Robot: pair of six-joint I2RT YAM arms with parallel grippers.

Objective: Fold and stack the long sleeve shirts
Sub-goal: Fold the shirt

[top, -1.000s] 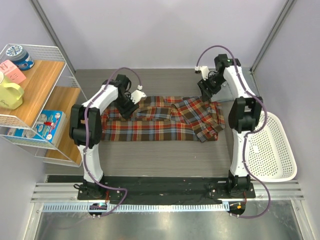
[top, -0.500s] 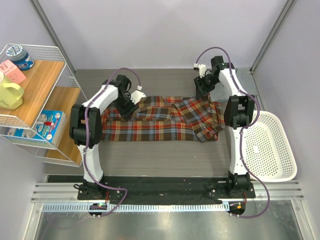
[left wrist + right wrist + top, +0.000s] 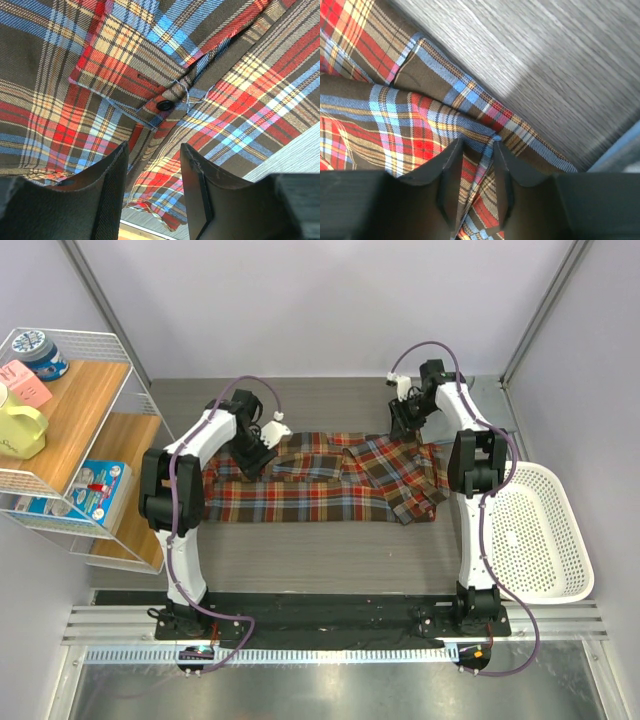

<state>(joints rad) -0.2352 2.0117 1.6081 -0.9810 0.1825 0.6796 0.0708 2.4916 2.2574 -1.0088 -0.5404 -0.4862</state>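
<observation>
The plaid flannel shirt (image 3: 310,490) lies spread across the grey table (image 3: 330,400), with its right part folded and bunched. My left gripper (image 3: 262,448) hovers over the shirt's far left part. In the left wrist view it (image 3: 152,150) is open, with plaid cloth (image 3: 150,75) and a black button (image 3: 163,105) beyond the jaws. My right gripper (image 3: 404,422) is at the shirt's far right edge. In the right wrist view it (image 3: 476,145) is closing on a raised fold of the plaid cloth (image 3: 395,115). The grey-blue shirt is in view at the back right.
A white mesh basket (image 3: 540,540) sits at the right side of the table. A wire and wood shelf (image 3: 70,440) with a yellow mug (image 3: 20,430) and boxes stands at the left. Grey walls close off the back.
My right gripper has moved a little left, down onto the shirt's far right edge. The left arm and the shirt have hardly moved.
</observation>
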